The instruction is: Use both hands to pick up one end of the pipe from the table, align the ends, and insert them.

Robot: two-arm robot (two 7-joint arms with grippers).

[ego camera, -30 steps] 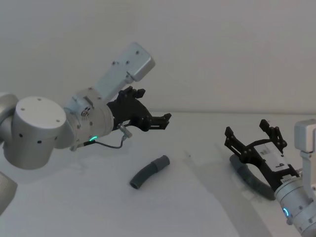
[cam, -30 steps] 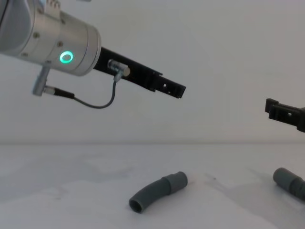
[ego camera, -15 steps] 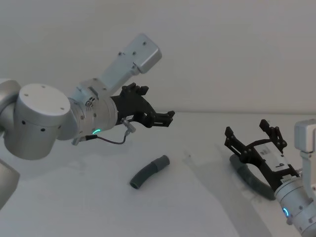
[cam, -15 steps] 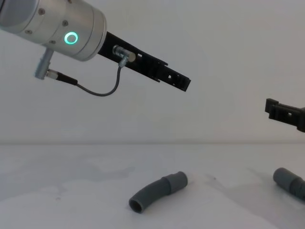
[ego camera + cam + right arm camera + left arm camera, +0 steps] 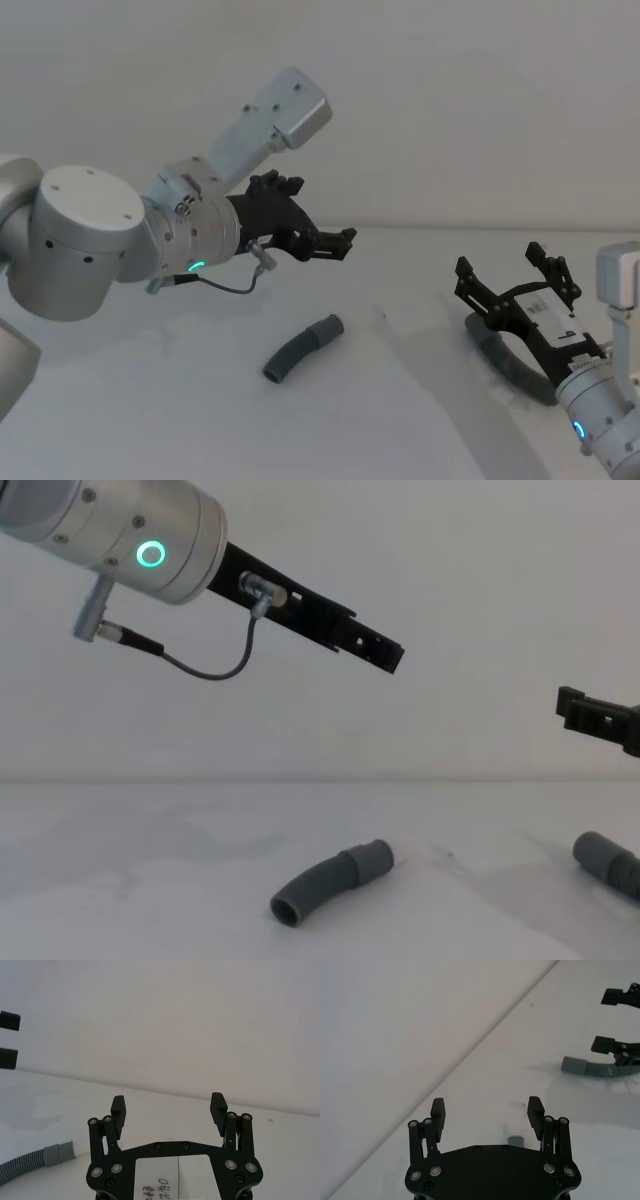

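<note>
The left end effector is lifting and reaching slightly farther forward than a second ago. Its fingers are standing wide apart and holding nothing, high above the curved pipe piece, which is lying untouched in the middle of the table. The right end effector is keeping its place, likewise spread and empty, hovering over the other pipe piece at the table's right side without touching it. The task looks barely begun: neither end is being gripped, and the left arm is not yet descending.
</note>
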